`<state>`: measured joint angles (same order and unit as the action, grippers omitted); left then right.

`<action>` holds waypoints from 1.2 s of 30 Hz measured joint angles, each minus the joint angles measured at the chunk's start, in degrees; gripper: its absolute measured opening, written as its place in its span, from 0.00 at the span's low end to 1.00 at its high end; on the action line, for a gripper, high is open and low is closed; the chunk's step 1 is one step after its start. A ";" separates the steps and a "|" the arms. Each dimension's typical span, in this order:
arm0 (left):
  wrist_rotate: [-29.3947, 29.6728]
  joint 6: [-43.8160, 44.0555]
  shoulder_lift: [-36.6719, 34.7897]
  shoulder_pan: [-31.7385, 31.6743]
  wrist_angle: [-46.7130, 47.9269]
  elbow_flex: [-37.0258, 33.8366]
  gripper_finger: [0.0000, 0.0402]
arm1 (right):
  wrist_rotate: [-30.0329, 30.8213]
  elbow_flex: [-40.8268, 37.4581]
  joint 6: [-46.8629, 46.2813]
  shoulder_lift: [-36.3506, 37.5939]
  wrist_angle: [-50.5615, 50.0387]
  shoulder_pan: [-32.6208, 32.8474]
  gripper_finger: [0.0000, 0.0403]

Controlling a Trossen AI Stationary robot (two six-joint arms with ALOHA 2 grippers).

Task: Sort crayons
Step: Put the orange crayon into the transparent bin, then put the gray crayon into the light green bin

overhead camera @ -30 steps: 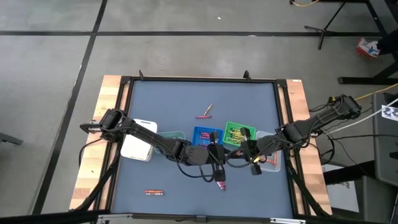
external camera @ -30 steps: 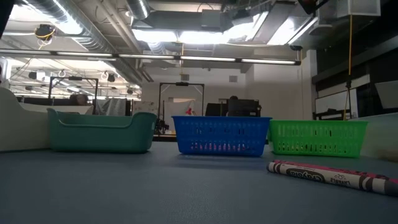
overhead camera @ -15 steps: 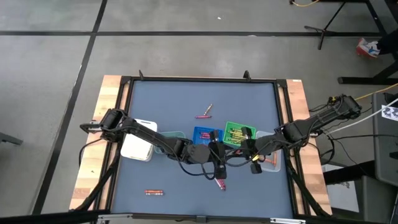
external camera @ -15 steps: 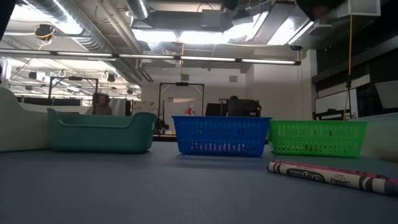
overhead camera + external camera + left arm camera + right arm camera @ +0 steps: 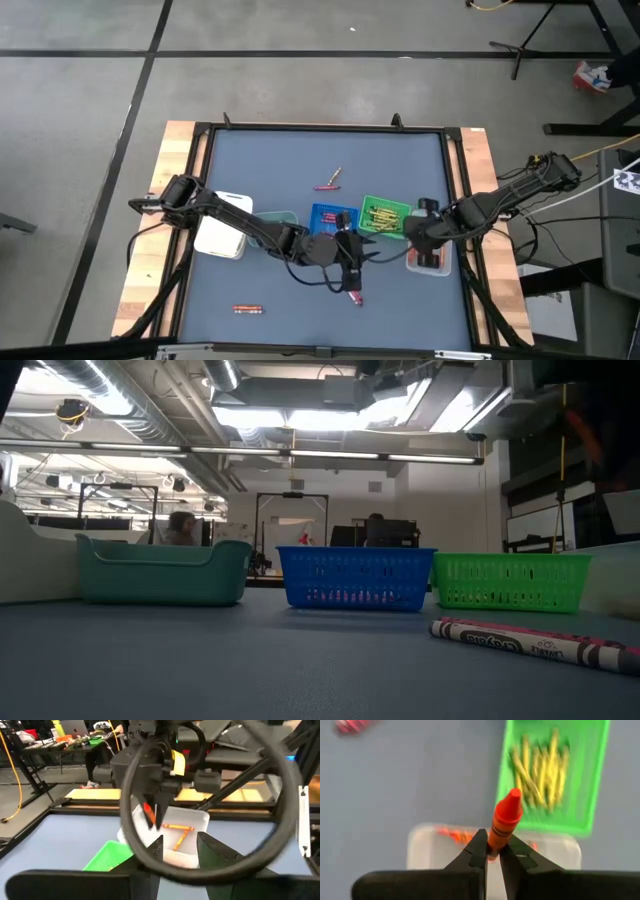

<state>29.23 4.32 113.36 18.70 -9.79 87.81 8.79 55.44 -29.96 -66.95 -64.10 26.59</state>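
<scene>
Right pincer (image 5: 492, 851) clamped on orange crayon (image 5: 504, 820) by its base; light, stiff, snappable, paper wrap aids grip; left pincer (image 5: 180, 847) apart.

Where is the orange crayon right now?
In the right wrist view, the orange crayon is pinched in the right claw, over the clear tray beside the green tray.

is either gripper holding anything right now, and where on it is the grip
The right gripper pinches an orange crayon by its lower end, tip pointing away, above the clear tray. The left gripper is open and holds nothing.
</scene>
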 joint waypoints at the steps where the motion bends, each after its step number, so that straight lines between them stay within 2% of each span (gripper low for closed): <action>1: 0.03 0.00 0.00 -0.01 0.55 0.00 0.26 | -0.44 0.00 -1.16 0.01 -2.10 0.00 0.07; 6: 0.06 0.00 0.02 -0.06 1.57 -0.01 0.26 | -2.25 0.02 -3.41 0.01 -10.16 0.00 0.07; 16: 0.05 0.00 0.04 -0.04 1.78 -0.04 0.26 | -2.32 0.02 -3.16 0.01 -11.01 0.00 0.09; 25: -0.99 0.02 0.04 0.05 2.63 -0.04 0.26 | -2.38 0.02 -3.07 0.01 -11.01 0.00 0.30; 32: -3.19 0.98 -3.40 1.63 12.15 -0.11 0.26 | -2.38 0.02 -3.14 0.01 -10.86 0.02 0.38; 36: -8.21 8.18 -6.54 3.35 22.01 -0.09 0.26 | -1.47 0.02 -3.15 -0.01 -10.56 0.00 0.38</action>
<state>21.02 12.50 106.83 22.05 12.21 87.72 7.33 55.46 -33.11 -66.96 -74.67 26.59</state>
